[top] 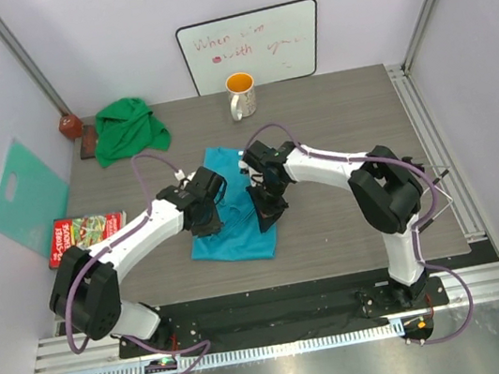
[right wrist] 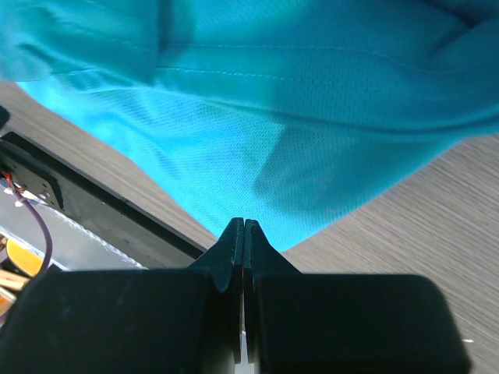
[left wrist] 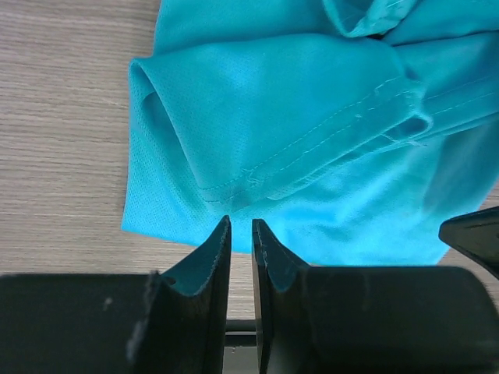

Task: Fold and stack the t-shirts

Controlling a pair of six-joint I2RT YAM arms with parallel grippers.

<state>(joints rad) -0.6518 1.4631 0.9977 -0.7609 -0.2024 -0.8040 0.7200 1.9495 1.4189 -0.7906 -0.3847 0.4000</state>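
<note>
The turquoise-blue t-shirt (top: 238,234) lies partly folded in the middle of the table, between both arms. It fills the left wrist view (left wrist: 296,117) and the right wrist view (right wrist: 312,101). My left gripper (top: 206,215) hovers at its left edge. Its jaws stand a narrow gap apart with shirt and table showing between them (left wrist: 241,222). My right gripper (top: 266,213) is over the shirt's right side. It is shut, with its tips (right wrist: 243,223) just above the shirt's near corner and no cloth seen between them. The green t-shirt (top: 129,127) lies crumpled at the back left.
A white mug (top: 241,94) with an orange inside stands at the back centre, in front of a whiteboard (top: 251,46). A mint-teal plastic sheet (top: 28,195) leans on the left wall. A red box (top: 85,234) lies at the left edge. A brown object (top: 70,126) sits in the back-left corner.
</note>
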